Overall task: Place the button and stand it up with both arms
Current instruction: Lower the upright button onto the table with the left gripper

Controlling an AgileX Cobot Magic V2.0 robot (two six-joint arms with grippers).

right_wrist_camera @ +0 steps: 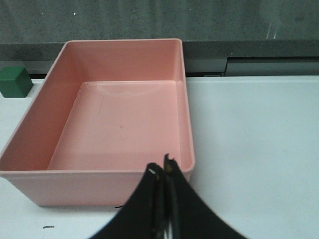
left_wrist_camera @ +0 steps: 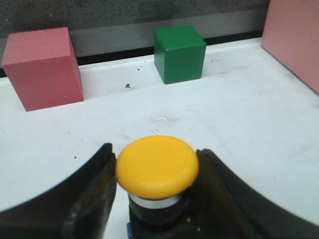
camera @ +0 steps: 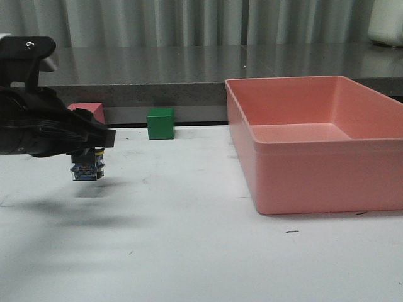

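Button [left_wrist_camera: 157, 167] hangs above the tabletop [camera: 189, 251], far left, clamped in the left claw [camera: 88, 146]; long axis looks near vertical, base down. Right claw [right_wrist_camera: 163, 172] pinched shut, empty, over the pink bin [right_wrist_camera: 30, 124], well apart.

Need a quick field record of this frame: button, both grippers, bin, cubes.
button: yellow cap up, upright, clear of the table
left gripper: fingers closed on the button's black body
right gripper: fingers together, holding nothing, above the bin's near wall
bin: pink, right side of the table, empty
green cube: at the table's back edge
pink cube: at the back edge, left of the green cube
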